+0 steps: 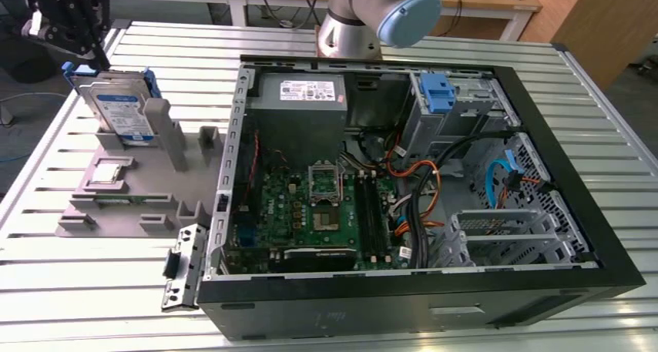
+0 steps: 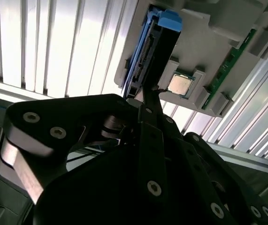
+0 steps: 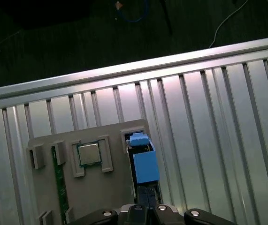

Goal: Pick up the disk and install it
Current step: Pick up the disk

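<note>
The disk (image 1: 123, 109) is a silver drive with a white-and-blue label in a blue carrier, standing on edge in a grey fixture (image 1: 134, 198) at the exterior view's left. My gripper (image 1: 101, 62) hangs just above the disk's top edge, between its two blue ends. In both wrist views I look down along the gripper onto the disk's narrow edge (image 2: 159, 51) (image 3: 145, 166). The gripper (image 2: 149, 93) (image 3: 145, 207) is shut, its black fingers pressed together into one bar, with nothing seen between them.
The open computer case (image 1: 411, 298) lies to the exterior view's right, with a blue bracket (image 1: 437, 94) in its drive bay and a grey power supply (image 1: 298, 94). The fixture also holds a processor chip (image 2: 179, 84) (image 3: 88, 153) and a green memory stick (image 2: 227, 65). The table is ribbed metal.
</note>
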`<state>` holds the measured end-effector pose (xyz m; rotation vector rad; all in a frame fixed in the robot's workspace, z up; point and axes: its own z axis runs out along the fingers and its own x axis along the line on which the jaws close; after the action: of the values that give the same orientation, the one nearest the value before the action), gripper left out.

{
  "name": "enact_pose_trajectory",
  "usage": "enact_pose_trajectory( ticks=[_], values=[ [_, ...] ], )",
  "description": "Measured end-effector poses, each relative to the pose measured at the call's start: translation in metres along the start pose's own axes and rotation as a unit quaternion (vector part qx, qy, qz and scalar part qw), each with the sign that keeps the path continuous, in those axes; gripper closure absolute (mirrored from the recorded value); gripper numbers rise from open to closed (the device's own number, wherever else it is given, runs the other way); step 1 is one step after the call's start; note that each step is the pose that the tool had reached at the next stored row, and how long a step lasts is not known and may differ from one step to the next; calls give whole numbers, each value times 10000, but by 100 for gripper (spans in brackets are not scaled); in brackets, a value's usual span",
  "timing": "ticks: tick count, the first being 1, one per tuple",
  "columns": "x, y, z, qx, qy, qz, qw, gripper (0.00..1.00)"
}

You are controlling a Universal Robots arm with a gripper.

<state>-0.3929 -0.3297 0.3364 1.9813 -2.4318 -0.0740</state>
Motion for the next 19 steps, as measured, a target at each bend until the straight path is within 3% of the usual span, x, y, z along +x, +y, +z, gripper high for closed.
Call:
enact_pose_trajectory(
  ticks=[19],
  values=[
    [-4,-19,3,-7,10,-262,9997,90]
  ],
)
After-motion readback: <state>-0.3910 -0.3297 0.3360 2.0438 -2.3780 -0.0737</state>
